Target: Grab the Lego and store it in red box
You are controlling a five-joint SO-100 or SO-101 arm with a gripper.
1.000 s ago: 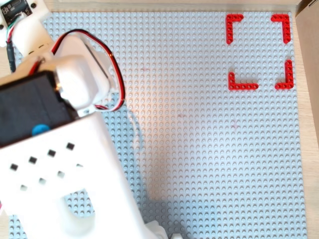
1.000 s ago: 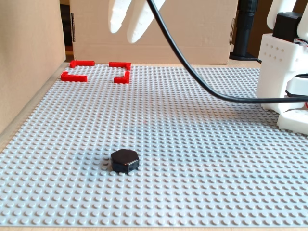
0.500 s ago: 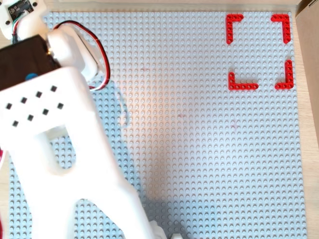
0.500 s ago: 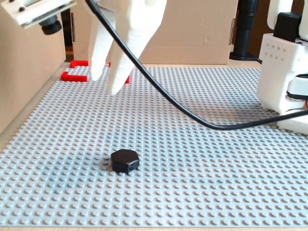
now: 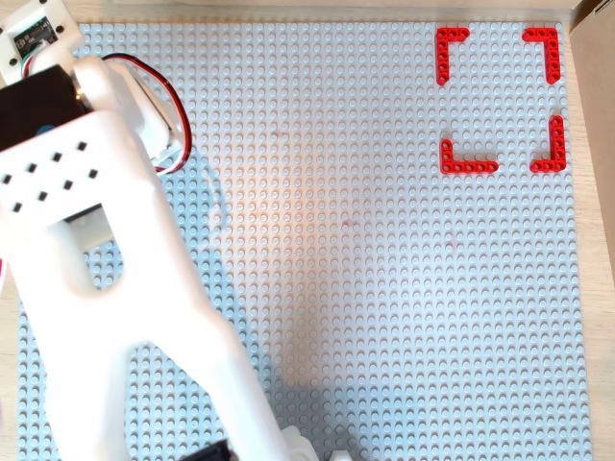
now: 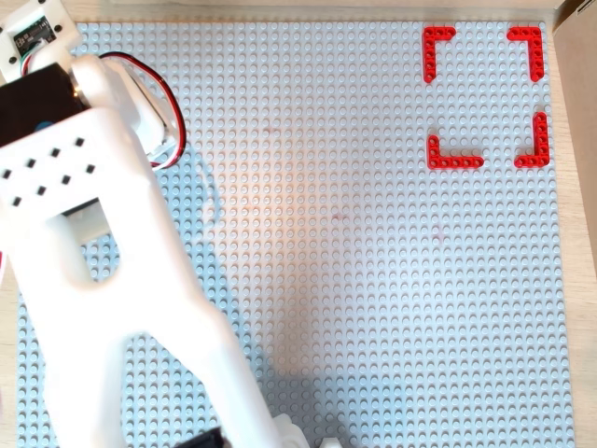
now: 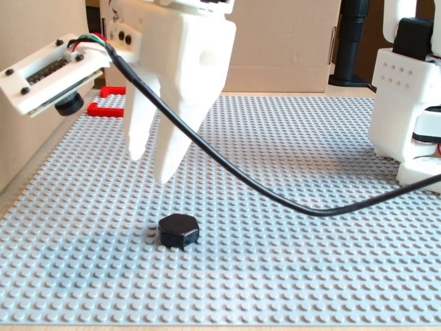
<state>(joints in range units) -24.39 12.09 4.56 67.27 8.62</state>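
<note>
The Lego [image 7: 179, 230], a small black hexagonal piece, lies on the grey studded baseplate [image 7: 296, 172] near the front in the fixed view. My gripper [image 7: 151, 167] hangs just above and slightly behind-left of it, its white fingers pointing down, open and holding nothing. Behind the gripper only the left pieces of the red box [image 7: 105, 109] show. In both overhead views the red box [image 5: 497, 101] [image 6: 482, 98] sits at the top right as four red corner pieces. The arm [image 5: 115, 288] [image 6: 112, 280] fills the lower left there and hides the Lego.
A black cable [image 7: 275, 196] loops from the gripper across the plate to the right. The arm's white base [image 7: 406, 103] stands at the right edge. Cardboard walls stand at the left [image 7: 34, 27] and the back [image 7: 289, 41]. A wrist camera [image 7: 52, 72] juts left of the gripper.
The gripper has come down and forward from the back of the plate to just above the Lego. The Lego has not moved.
</note>
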